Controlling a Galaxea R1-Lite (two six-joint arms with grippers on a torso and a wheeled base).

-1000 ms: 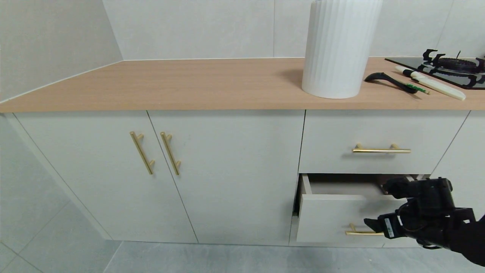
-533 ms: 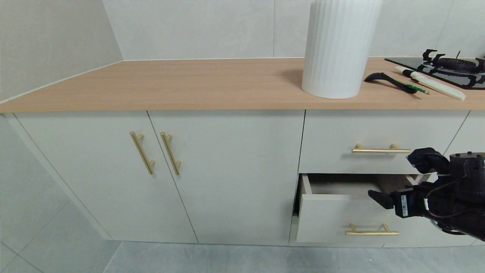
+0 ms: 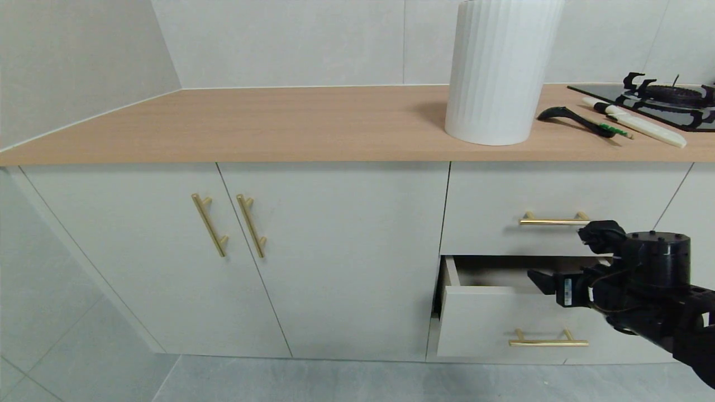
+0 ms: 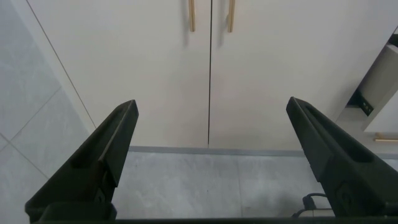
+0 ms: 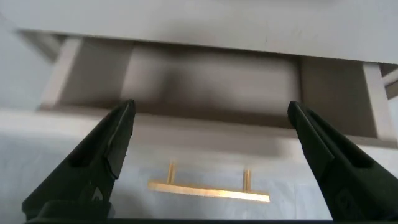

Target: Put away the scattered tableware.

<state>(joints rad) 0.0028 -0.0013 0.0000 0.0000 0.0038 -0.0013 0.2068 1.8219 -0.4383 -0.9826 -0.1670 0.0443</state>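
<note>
Watching the right end effector (image 3: 564, 254) climbing over this last second. Starting down by the gold handle (image 3: 548, 341) of the lower drawer (image 3: 491, 318), swinging up and out toward the right edge half a second back, and now sitting a touch further left and higher. Hanging at the lower right of the head view, in front of the gap above that drawer. Seeing its fingers spread wide apart, gripping nothing, with the upper fingertip overlapping the right end of the upper drawer handle (image 3: 550, 221). Getting the same from the right wrist view: fingers gaping, looking straight into the drawer's hollow.

Not seeing the drawer budging at all, still pulled part-way out.

Finding the tableware still lying at the upper right of the head view, on the surface (image 3: 279, 125), between the white ribbed container (image 3: 497, 72) and the stove (image 3: 665, 95). Counting a black ladle (image 3: 575, 120), a cream-white utensil (image 3: 637, 124) just beside it, and a small green-handled piece (image 3: 614, 131) tucked between them. Not noticing any of it shifting.

Also catching the left end effector (image 4: 211, 104) with fingers apart, carrying nothing, facing the cabinet doors (image 4: 124, 50) and the floor (image 4: 205, 186).
</note>
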